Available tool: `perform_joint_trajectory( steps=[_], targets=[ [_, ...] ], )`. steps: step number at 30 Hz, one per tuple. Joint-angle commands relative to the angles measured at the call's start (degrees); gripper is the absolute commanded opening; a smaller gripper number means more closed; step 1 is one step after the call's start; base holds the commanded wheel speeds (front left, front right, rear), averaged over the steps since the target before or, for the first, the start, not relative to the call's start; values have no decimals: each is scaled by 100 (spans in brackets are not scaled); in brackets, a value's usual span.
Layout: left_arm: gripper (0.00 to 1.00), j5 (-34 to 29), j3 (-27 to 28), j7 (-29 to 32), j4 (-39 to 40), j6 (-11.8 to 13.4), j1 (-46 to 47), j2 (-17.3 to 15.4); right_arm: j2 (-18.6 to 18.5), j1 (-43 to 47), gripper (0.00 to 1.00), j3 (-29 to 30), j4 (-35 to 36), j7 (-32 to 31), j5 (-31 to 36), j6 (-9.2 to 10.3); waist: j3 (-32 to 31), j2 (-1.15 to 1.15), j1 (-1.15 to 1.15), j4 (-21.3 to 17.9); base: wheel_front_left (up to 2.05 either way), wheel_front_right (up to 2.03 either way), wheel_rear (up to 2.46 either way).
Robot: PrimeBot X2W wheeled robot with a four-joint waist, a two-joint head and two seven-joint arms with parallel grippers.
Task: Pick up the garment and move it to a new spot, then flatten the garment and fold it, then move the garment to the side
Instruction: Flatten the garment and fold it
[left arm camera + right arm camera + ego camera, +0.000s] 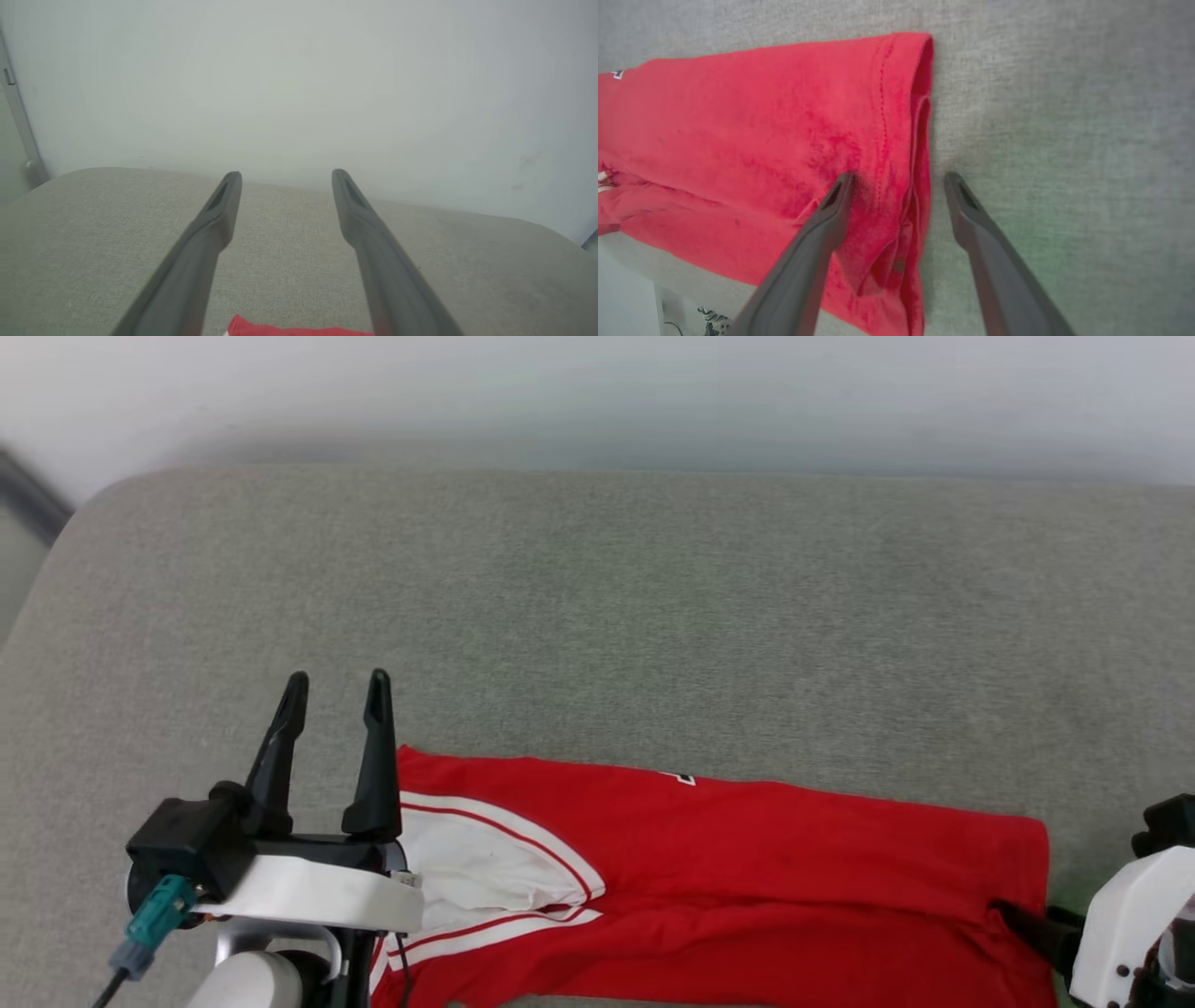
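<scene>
From the head view, the garment lies as a long red band along the near edge of the grey surface, with its white, red-striped sleeve to the left and its hem to the right. The left end effector hovers just beside the sleeve-end corner, fingers apart and empty. The right end effector shows at the hem end, largely cut off by the frame. In the left wrist view, the left end effector points across bare surface toward the wall, its fingers spread with nothing between them, and a red corner of the garment peeks in at the bottom. In the right wrist view, the right end effector straddles the doubled hem with its fingers wide apart, one over red cloth and the other over bare surface, gripping nothing. The garment reaches close to the surface's near edge. The lengthwise fold looks laid, so the folding step seems partly done. A crosswise fold would call for pinching all the hem layers together and carrying them toward the sleeve end.
</scene>
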State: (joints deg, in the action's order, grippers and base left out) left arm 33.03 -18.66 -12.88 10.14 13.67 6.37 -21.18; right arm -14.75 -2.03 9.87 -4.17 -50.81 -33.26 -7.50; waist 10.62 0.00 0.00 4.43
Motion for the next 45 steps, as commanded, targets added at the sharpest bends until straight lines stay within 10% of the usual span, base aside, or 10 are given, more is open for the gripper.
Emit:
perform_joint_trajectory(
  steps=[1,6,7,9,22,33,45],
  targets=[
    [100,-18,-25,-33,7,-1,84,25,-3,56,100,-31,-48,-18,21,2,88,0,0,115,0,0,0],
    [100,-160,-141,-34,-71,7,106,33,291,149,100,-279,-480,-168,-155,1,129,0,0,233,0,0,0],
    [100,-171,-159,-37,-79,4,111,33,308,175,46,-329,-547,-196,-183,1,116,0,0,242,0,0,0],
    [100,-204,-188,-2,-108,24,94,-3,302,186,0,-400,-575,-156,-226,-4,85,0,0,232,0,0,0],
    [100,-177,-17,1,-124,227,-276,-151,-238,-141,0,-339,-171,18,-432,2,-452,0,0,-173,0,0,0],
    [100,-234,-93,38,-88,362,-518,-140,-515,-353,0,961,-564,-255,-185,2,-684,0,0,-484,0,0,0],
    [100,-199,-101,-36,-112,370,-617,-67,1023,-852,0,1288,-777,-2062,-1607,1,-749,0,0,-548,0,0,0]
  ],
)
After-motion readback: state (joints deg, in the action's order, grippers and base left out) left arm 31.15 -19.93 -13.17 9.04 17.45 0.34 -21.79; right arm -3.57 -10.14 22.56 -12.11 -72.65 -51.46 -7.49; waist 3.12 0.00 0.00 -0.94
